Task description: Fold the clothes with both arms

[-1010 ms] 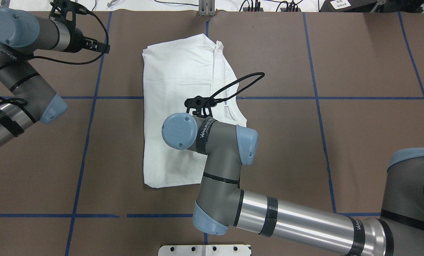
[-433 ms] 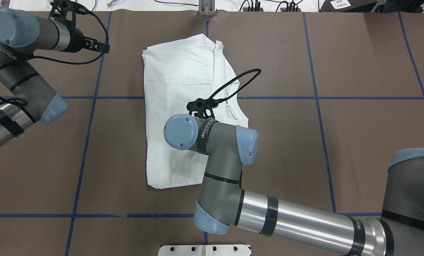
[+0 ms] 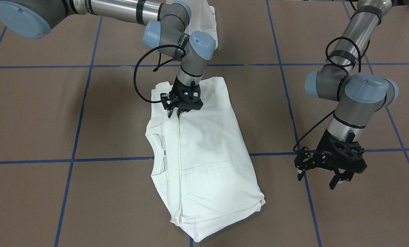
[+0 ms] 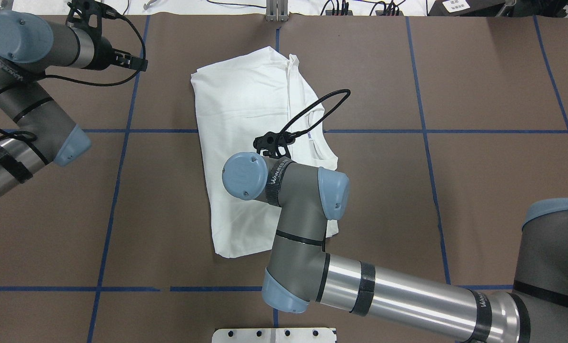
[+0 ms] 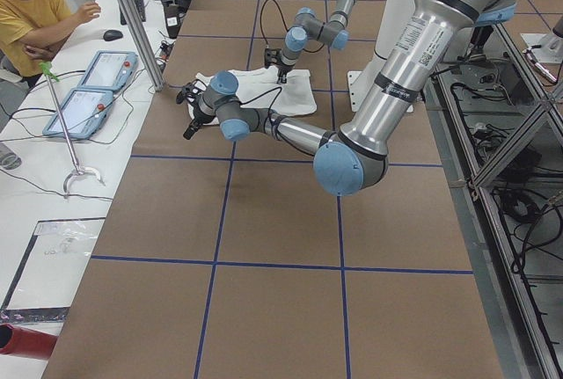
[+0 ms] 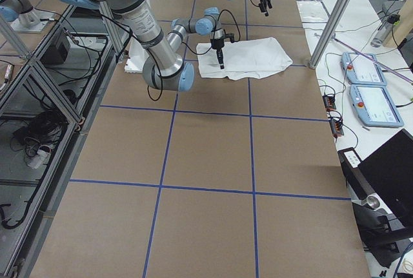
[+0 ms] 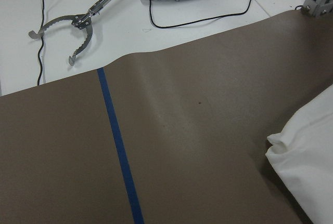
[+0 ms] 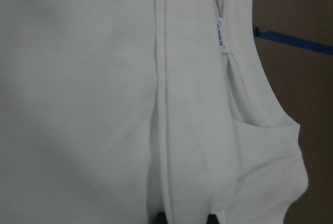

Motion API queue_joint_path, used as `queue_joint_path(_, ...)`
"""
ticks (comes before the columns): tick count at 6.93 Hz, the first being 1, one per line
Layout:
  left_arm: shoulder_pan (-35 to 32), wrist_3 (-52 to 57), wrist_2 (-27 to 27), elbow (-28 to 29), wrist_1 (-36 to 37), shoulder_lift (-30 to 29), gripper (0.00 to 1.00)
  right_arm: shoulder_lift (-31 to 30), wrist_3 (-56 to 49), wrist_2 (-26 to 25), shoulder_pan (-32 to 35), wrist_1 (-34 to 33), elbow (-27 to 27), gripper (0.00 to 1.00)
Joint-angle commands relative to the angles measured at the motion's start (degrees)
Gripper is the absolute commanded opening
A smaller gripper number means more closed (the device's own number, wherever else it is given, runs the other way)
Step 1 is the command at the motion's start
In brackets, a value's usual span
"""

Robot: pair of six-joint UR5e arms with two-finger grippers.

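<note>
The white T-shirt (image 3: 207, 147) lies folded into a long panel on the brown table (image 3: 53, 113), slanted across a blue tape line. Its ribbed collar and small neck tag (image 3: 164, 153) face up on one long side. My right gripper (image 3: 175, 115) points straight down at the end nearest the robot and is closing on a raised fold of the shirt (image 8: 78, 104); cloth shows between the dark fingertips in the right wrist view. In the overhead view the wrist covers that gripper. My left gripper (image 3: 319, 180) hangs open above bare table, off to the shirt's side and touching nothing. The left wrist view catches only a shirt corner (image 7: 309, 167).
Blue tape lines (image 4: 117, 181) grid the table. A white pedestal plate (image 4: 274, 335) sits at the near edge, and a metal post (image 4: 276, 9) and cables at the far edge. Beyond that edge are control consoles (image 5: 92, 89), a metal grabber tool (image 7: 78, 26) and a seated person (image 5: 35, 10).
The right gripper has moved a little toward the overhead view's right, dragging the shirt's near end with it, so the shirt now lies more slanted. The left arm has stayed still.
</note>
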Motion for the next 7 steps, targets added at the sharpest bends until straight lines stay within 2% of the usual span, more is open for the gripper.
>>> queue_joint_path(1,0.0,0.0,0.0,0.0,0.0,-0.01,1.0,-0.33,-0.25,0.02,0.58,-0.35,0.95,0.0)
queue_joint_path(3,0.0,0.0,0.0,-0.09,0.0,-0.01,1.0,-2.51,-0.25,0.02,1.2,-0.87,4.27,0.0)
queue_joint_path(5,0.09,0.0,0.0,0.0,0.0,-0.01,1.0,-14.33,-0.33,0.11,1.81,-0.96,17.68,0.0)
queue_joint_path(6,0.09,-0.09,0.0,0.0,0.0,-0.01,1.0,-15.96,-0.42,0.11,2.34,-0.96,19.22,0.22)
queue_joint_path(7,0.17,-0.17,0.0,0.0,0.0,-0.01,1.0,-16.06,-2.08,-0.33,2.69,-0.96,19.15,0.81)
